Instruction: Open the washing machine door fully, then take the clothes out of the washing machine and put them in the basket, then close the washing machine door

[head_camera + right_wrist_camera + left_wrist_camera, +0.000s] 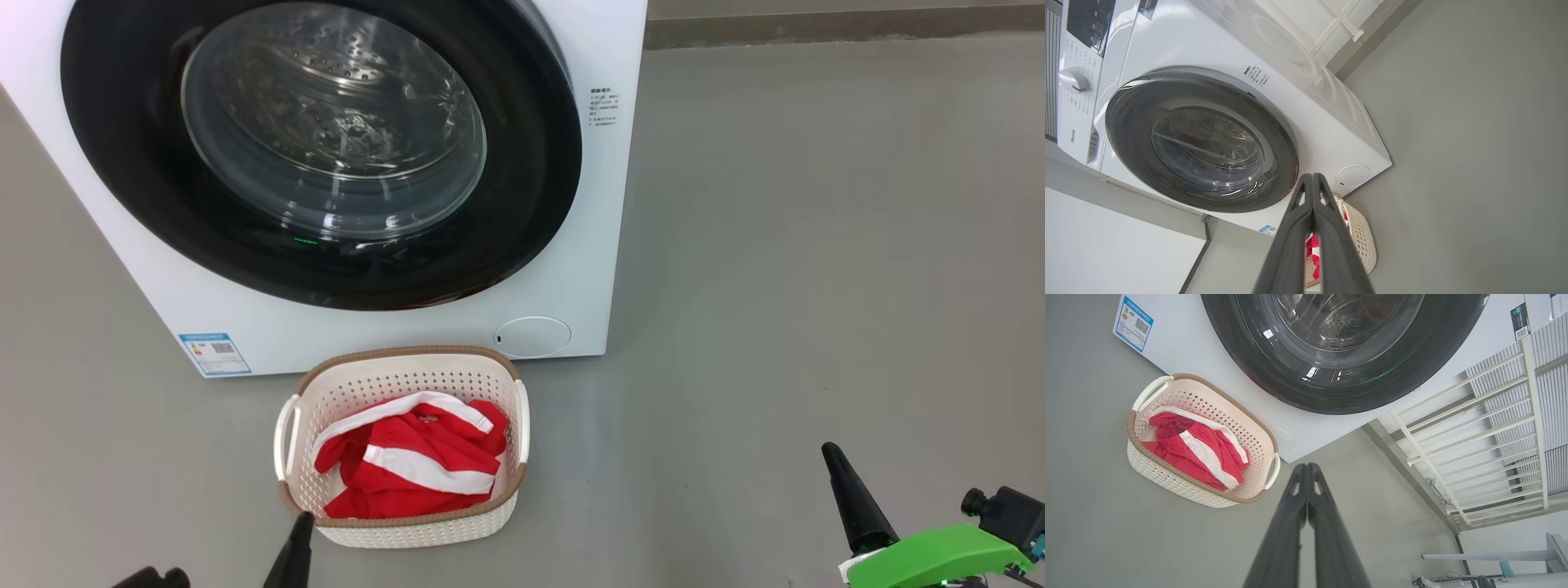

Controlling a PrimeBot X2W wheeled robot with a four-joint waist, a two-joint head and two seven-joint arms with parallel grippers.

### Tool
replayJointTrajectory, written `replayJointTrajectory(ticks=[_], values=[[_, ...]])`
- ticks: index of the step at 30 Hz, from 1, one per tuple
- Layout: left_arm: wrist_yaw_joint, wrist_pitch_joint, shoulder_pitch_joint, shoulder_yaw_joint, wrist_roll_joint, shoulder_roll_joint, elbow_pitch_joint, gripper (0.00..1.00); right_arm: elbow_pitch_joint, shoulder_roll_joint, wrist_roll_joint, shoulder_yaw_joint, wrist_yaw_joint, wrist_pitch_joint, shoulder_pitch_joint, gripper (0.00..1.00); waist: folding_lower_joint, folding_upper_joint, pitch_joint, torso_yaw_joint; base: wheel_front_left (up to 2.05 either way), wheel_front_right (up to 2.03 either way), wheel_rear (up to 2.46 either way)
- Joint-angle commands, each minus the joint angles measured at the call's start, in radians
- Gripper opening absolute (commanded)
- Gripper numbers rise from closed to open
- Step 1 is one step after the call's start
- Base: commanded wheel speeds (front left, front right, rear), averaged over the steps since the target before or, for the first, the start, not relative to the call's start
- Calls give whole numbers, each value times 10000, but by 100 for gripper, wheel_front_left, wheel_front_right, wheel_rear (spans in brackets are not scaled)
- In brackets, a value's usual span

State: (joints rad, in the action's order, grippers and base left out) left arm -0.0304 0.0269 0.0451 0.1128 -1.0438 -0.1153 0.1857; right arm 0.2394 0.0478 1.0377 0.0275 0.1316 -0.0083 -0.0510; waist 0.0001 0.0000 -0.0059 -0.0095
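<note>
Washing machine door (322,147), round black-rimmed glass, looks shut, red striped clothes (416,469) in cream perforated basket (412,529) before it: task apparently done; left end effector (1306,467) and right end effector (1312,176) closed, empty, need only retreat.

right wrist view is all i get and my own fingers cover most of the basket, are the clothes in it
Observer: Yes, the head view shows the red clothes with white stripes heaped inside the basket, none over its rim.
Operator: and the left gripper
Observer: The left gripper is shut, with nothing between its fingers.
Operator: where does the basket sit against the washer
Observer: On the floor before the washing machine, between its blue label and its round white flap.
</note>
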Motion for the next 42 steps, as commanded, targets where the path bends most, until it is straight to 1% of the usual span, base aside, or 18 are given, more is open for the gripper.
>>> replayJointTrajectory(ticks=[1, 22, 42], values=[[173, -40, -504, -334, -303, -72, -178, 0, -215, 162, 289, -24, -5, 20, 539, 0, 0, 0, 2, 2, 0, 0, 0], [764, -501, -916, -1005, -2604, 136, 134, 0, -113, 208, 2638, 198, -7, 397, 958, 0, 0, 0, 39, 41, 0, 0, 0], [1275, -912, -1273, -1601, -4578, 327, 406, 0, -24, 235, 4650, 408, -8, 737, 1321, 0, 0, 0, 70, 74, 0, 0, 0]])
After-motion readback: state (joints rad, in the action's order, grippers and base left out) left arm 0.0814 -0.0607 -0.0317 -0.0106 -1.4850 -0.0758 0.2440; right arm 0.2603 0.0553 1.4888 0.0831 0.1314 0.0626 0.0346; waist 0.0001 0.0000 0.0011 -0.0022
